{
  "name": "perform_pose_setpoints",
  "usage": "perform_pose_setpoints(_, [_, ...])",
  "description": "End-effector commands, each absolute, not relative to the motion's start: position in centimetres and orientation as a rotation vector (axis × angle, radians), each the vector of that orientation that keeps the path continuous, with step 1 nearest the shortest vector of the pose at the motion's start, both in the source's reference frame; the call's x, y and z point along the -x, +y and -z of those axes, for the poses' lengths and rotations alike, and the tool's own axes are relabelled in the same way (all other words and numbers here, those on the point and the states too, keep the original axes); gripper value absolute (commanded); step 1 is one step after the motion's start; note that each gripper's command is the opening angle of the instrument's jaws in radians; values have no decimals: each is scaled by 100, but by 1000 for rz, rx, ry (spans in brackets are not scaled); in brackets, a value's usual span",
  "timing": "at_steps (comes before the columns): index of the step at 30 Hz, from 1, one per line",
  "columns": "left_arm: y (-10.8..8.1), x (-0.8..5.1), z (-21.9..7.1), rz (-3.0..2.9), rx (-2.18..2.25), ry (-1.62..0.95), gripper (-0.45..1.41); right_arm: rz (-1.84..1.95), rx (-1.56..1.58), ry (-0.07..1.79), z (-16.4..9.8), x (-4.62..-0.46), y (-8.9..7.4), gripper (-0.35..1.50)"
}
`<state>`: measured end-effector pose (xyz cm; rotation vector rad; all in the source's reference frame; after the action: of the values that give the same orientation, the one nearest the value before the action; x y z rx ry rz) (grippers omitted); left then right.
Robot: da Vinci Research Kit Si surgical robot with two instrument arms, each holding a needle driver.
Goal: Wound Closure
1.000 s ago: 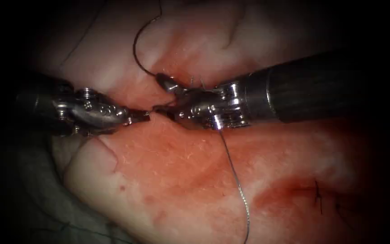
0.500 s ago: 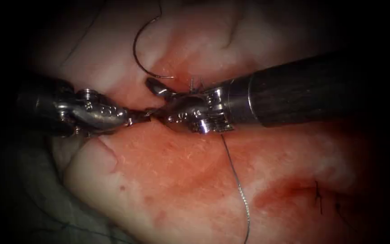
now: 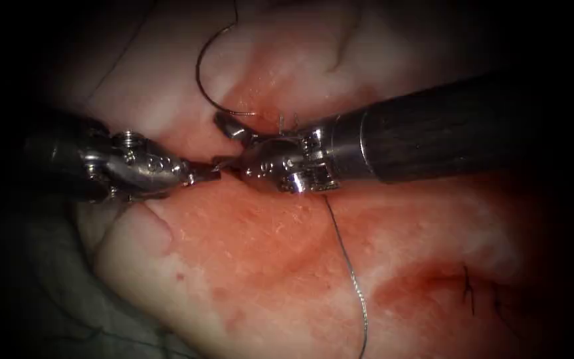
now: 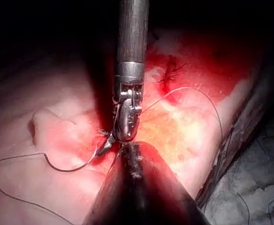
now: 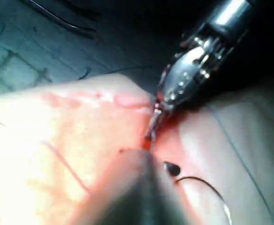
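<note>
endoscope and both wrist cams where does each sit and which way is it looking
Endoscope: above and in front, facing the tissue; shows left tool and right tool, the right one's jaws open.
Left wrist: on left arm, looks along left shaft at right tool.
Right wrist: on right arm, along right shaft at left tool.
Shared: all show the needle, free on the tissue; left tool's hold unclear.

- We see pale pink tissue (image 3: 254, 266) blotched with red fluid (image 3: 433, 279).
- We note a dark thread (image 3: 350, 266) and dark stitches (image 3: 468, 287).
- We see shiny silver jaws on the right tool (image 3: 224, 143), with a black ribbed shaft.
</note>
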<state>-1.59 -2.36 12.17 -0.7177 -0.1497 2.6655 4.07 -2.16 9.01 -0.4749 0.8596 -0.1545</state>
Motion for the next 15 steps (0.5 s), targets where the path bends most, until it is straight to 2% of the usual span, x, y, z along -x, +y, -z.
perform_pose_setpoints(1, [-241, 164, -1222, -2666, 718, -153, -45, 155, 474, 860, -906, -412, -217, 145])
perform_pose_setpoints(12, [-242, 165, -1221, -2665, 716, -152, -45, 162, 474, 851, -916, -410, -217, 140])
perform_pose_setpoints(13, [-242, 165, -1221, -2665, 716, -152, -45, 166, 464, 846, -915, -410, -218, 125])
perform_pose_setpoints(14, [-242, 165, -1221, -2665, 716, -152, -45, 177, 439, 831, -913, -410, -221, 81])
perform_pose_setpoints(15, [-242, 165, -1221, -2665, 716, -152, -45, 177, 439, 831, -913, -410, -221, 81])
